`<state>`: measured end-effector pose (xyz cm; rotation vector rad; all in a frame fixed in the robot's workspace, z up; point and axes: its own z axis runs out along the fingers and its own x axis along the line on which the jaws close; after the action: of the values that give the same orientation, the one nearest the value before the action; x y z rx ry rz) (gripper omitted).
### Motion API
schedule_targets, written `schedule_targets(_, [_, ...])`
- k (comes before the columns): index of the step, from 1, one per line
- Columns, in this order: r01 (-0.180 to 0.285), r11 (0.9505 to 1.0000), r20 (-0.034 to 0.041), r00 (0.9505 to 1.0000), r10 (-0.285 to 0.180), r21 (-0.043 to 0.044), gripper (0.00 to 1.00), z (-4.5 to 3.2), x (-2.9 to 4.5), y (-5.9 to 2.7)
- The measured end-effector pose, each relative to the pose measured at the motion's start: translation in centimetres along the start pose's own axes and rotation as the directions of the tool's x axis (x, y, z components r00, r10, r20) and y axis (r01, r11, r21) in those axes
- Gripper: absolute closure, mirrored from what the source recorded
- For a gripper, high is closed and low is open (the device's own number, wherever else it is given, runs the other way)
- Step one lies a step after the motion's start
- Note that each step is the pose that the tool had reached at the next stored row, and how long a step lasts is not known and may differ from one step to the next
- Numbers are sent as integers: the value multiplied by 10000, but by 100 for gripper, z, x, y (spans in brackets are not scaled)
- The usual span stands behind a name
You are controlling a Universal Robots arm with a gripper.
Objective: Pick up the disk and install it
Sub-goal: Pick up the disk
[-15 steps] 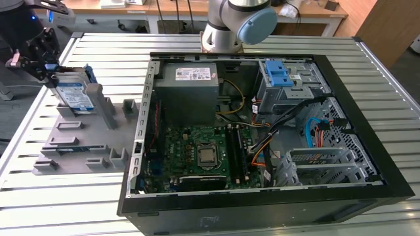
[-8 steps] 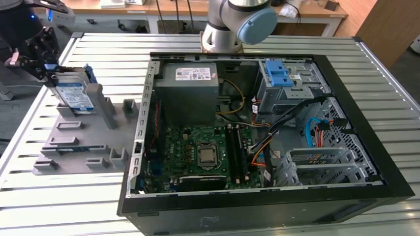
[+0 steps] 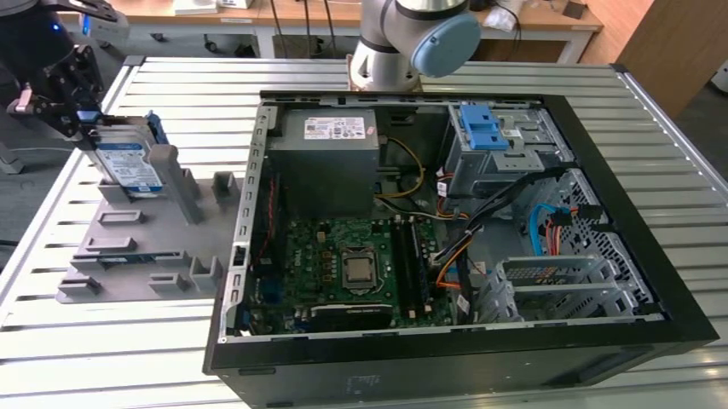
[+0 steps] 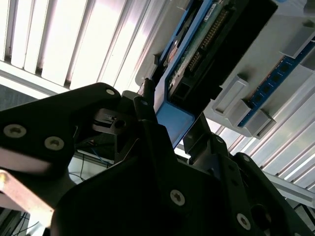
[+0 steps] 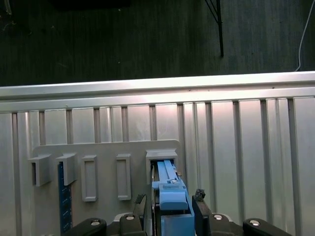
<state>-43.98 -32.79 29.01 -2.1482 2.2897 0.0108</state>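
On the slatted metal counter (image 3: 170, 358), the exterior view shows a grey holder tray (image 3: 125, 256) lying at nine o'clock of the open computer case (image 3: 637, 332). The disk (image 3: 128, 166) stands on edge at the tray's twelve o'clock end, leaning a little, its blue-and-white label facing the exterior camera and its lower edge down among the tray's posts. The pincer (image 3: 82, 132) is at the disk's upper edge, clenched on its blue bracket. In the first wrist view the two fingers (image 5: 199, 197) flank the bracket, and the disk (image 5: 166, 177) runs down into the holder's slot. In the second wrist view a finger (image 4: 147, 115) presses the bracket's blue end. Inside the case, the grey power-supply box (image 3: 330, 166) sits at twelve o'clock of the motherboard (image 3: 341, 264), and the blue latch tabs (image 3: 482, 128) are at two o'clock.
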Motion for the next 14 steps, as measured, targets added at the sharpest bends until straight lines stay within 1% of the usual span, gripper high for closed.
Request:
schedule_targets(10, [0,10000,1,10000,0,1,51,16,0,0])
schedule_targets(12, [0,10000,1,10000,0,1,53,16,0,0])
schedule_targets(13, [0,10000,1,10000,0,1,60,16,0,0])
schedule_targets(14, [0,10000,1,10000,0,1,60,16,0,0])
